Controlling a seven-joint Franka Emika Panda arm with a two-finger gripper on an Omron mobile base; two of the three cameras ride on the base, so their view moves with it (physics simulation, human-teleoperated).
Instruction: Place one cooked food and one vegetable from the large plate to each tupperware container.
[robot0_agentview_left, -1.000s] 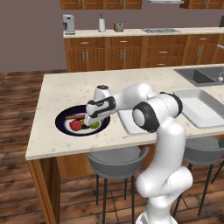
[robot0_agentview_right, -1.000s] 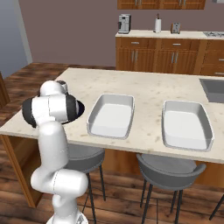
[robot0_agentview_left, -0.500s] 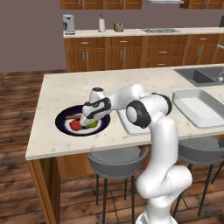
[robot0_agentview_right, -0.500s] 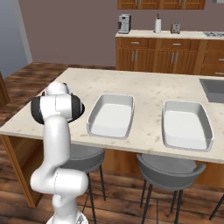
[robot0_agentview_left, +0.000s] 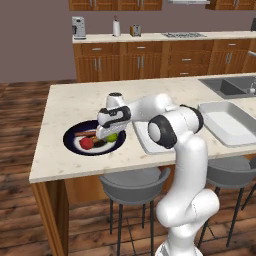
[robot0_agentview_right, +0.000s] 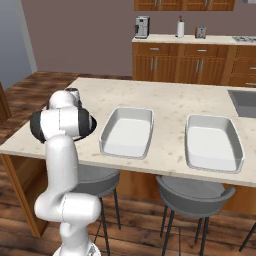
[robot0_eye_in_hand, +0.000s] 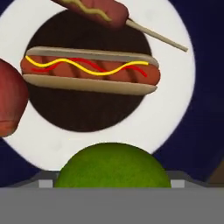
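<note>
As the arm reaches down to the left of centre in the left base view, the gripper (robot0_agentview_left: 106, 135) sits low over the large plate (robot0_agentview_left: 75, 145), its jaws standing wide on either side of the green vegetable. Seen from the hand view, a round green vegetable (robot0_eye_in_hand: 113, 167) fills the bottom centre of the frame, right at the hand. Above it, across the plate's dark centre, lies a hot dog (robot0_eye_in_hand: 89, 71) in a bun with yellow and red lines of sauce. A corn dog on a stick (robot0_eye_in_hand: 114, 13) lies at the top edge, and a red rounded food (robot0_eye_in_hand: 12, 100) shows at the left edge, over the white inner ring.

Outward from the plate, in the left base view, one tupperware container (robot0_agentview_left: 146, 140) lies just right of the plate, partly behind the arm, and the other (robot0_agentview_left: 231, 121) lies at the right of the frame. Both rest on the pale stone counter (robot0_agentview_left: 70, 100). A grey sink (robot0_agentview_left: 227, 86) sits at the upper right. Grey stools (robot0_agentview_right: 192, 192) stand below the counter in the right base view.
</note>
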